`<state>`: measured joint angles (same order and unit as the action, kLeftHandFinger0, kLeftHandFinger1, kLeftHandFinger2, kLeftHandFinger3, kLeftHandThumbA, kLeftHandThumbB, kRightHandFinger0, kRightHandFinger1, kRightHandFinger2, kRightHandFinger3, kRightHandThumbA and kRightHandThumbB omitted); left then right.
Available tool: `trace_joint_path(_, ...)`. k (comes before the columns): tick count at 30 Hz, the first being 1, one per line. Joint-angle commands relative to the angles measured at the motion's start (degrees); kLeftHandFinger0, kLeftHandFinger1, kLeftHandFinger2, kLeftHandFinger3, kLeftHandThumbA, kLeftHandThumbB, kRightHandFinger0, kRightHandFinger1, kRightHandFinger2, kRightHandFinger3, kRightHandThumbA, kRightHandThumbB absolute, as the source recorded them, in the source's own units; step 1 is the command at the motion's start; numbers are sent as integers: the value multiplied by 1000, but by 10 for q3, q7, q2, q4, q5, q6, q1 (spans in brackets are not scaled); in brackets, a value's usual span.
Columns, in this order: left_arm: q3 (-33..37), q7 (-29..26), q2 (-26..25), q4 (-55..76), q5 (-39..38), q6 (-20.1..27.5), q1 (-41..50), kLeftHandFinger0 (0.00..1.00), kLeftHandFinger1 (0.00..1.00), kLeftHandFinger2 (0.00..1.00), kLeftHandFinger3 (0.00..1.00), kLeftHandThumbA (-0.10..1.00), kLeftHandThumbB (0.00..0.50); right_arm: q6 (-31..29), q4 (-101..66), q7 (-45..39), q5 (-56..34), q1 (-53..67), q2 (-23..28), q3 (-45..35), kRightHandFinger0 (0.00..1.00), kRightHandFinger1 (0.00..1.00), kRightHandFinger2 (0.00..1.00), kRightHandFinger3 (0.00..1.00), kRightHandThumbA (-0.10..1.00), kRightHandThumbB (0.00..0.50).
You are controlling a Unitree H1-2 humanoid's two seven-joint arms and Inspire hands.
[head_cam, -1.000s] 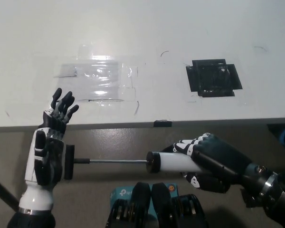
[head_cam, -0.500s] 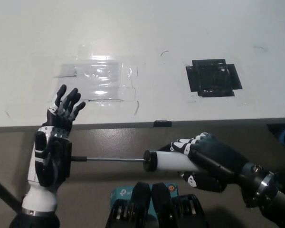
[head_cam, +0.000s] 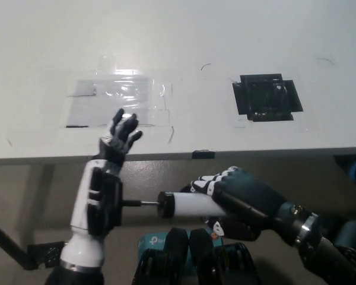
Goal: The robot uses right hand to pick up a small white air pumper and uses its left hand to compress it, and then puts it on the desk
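My black right hand (head_cam: pixel 240 199) is shut around the white barrel of the air pumper (head_cam: pixel 187 205), held level below the desk's front edge. A short length of metal rod (head_cam: pixel 139 203) sticks out of the black cap toward the left. The pumper's black handle is hidden behind the palm of my white left hand (head_cam: pixel 101 199), which presses flat against the rod's end with fingers (head_cam: pixel 122 132) spread upward and apart.
The white desk (head_cam: pixel 184 35) fills the upper picture, with a clear taped patch (head_cam: pixel 121 98) at its left and a black taped square (head_cam: pixel 266 97) at its right. A teal box (head_cam: pixel 151 243) lies on the floor below.
My left hand has pushed rightward against the handle, and the rod has slid mostly into the barrel. The right hand with the pumper has drifted slightly left.
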<state>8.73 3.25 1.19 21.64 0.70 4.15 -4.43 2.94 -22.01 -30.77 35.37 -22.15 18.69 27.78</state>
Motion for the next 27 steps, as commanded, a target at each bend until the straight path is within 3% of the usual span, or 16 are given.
trace_joint_path(1,31,-4,20,14,83,-40,-12,1000,1000,1000,1000,1000,264,-8,-8,-14,21,-26,-21,16,23,379,642,637,-100,258)
trace_joint_path(6,52,-5,32,3,113,-34,-11,1000,1000,1000,1000,1000,252,-8,-7,-16,29,-26,-26,16,0,274,525,458,-100,244)
trace_joint_path(11,46,-4,30,2,104,-35,-7,1000,1000,1000,1000,1000,256,1,-4,-27,29,-30,-25,14,0,240,490,409,-100,242)
trace_joint_path(13,35,-6,24,8,99,-44,-4,1000,1000,1000,1000,1000,264,7,-6,-35,25,-31,-22,12,0,264,558,468,-100,252)
trace_joint_path(15,24,-12,20,12,88,-33,8,1000,1000,1000,1000,1000,229,7,-10,-37,19,-25,-17,9,0,308,636,597,-100,260)
trace_joint_path(18,3,-15,7,15,88,-26,8,1000,1000,1000,1000,1000,226,-7,-11,-27,22,-26,-6,-1,0,354,685,710,-100,230)
trace_joint_path(19,-12,-19,0,24,82,-29,22,1000,1000,1000,1000,1000,252,-5,-18,-28,17,-16,0,-6,0,360,686,727,-100,201)
trace_joint_path(24,-82,-22,-36,15,40,-24,12,1000,1000,1000,1000,1000,264,-23,0,-9,-5,-29,27,-51,12,455,763,844,-100,183)
trace_joint_path(27,-112,-23,-46,2,18,-9,17,1000,1000,1000,1000,1000,230,7,-5,-23,-15,-44,38,-81,49,484,776,852,-100,178)
